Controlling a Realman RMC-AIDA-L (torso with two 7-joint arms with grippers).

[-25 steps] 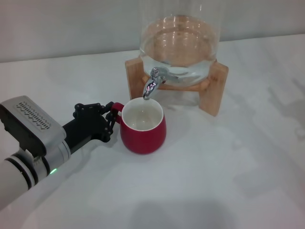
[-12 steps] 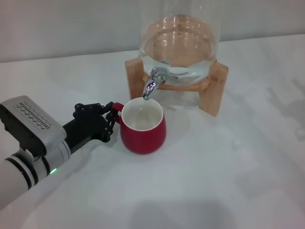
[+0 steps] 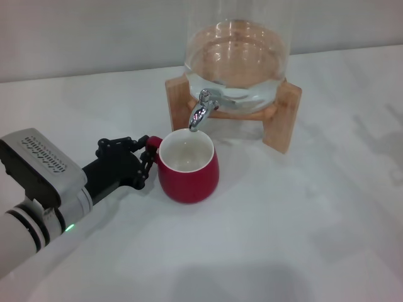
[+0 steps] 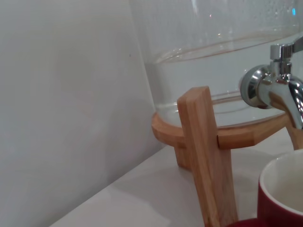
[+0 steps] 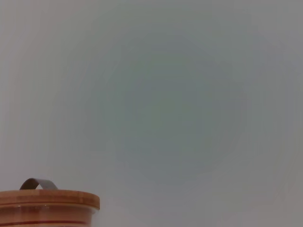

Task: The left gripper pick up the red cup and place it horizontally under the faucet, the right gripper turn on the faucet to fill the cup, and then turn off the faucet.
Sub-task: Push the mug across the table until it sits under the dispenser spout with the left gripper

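The red cup (image 3: pixel 187 173) stands upright on the white table, its cream inside facing up, directly below the spout of the chrome faucet (image 3: pixel 200 112). My left gripper (image 3: pixel 146 157) is at the cup's left side, its black claw fingers shut on the small handle. In the left wrist view the cup's rim (image 4: pixel 281 198) shows low down, with the faucet (image 4: pixel 277 90) just above it. No water runs from the spout. The right gripper is out of view.
The glass dispenser (image 3: pixel 236 56) holds water and sits on a wooden stand (image 3: pixel 280 119) behind the cup; one stand leg (image 4: pixel 206 156) is close to the cup. The right wrist view shows only a wooden lid (image 5: pixel 47 208) against a grey wall.
The cup and my left gripper have crept very slightly to the left; otherwise nothing has moved.
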